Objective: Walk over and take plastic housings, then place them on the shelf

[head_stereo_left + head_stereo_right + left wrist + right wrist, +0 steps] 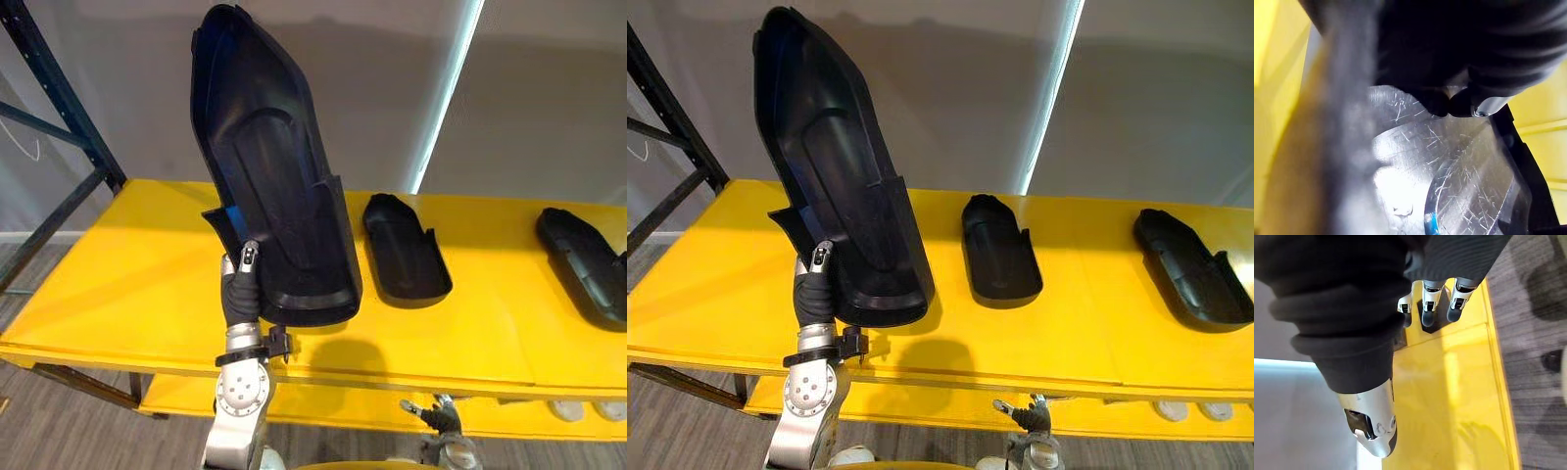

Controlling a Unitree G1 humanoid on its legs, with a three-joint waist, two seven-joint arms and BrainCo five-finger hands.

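Note:
My left hand (240, 286) holds a large black plastic housing (274, 196) upright, tilted back over the left part of the yellow shelf board (118, 284). Its fingers pinch the housing's lower left edge. The left wrist view shows the scratched glossy housing (1449, 171) close up, with curled dark fingertips (1449, 103) against it. Two smaller black housings lie flat on the board, one in the middle (404, 250) and one at the right edge (583, 262). My right hand (441, 416) hangs low below the board's front edge, fingers (1430, 303) relaxed and holding nothing.
A dark blue rack upright (59, 88) with a diagonal brace stands at the far left. A lower yellow shelf level (323, 406) lies beneath the board. White objects (588, 409) sit underneath at the right. A grey wall rises behind.

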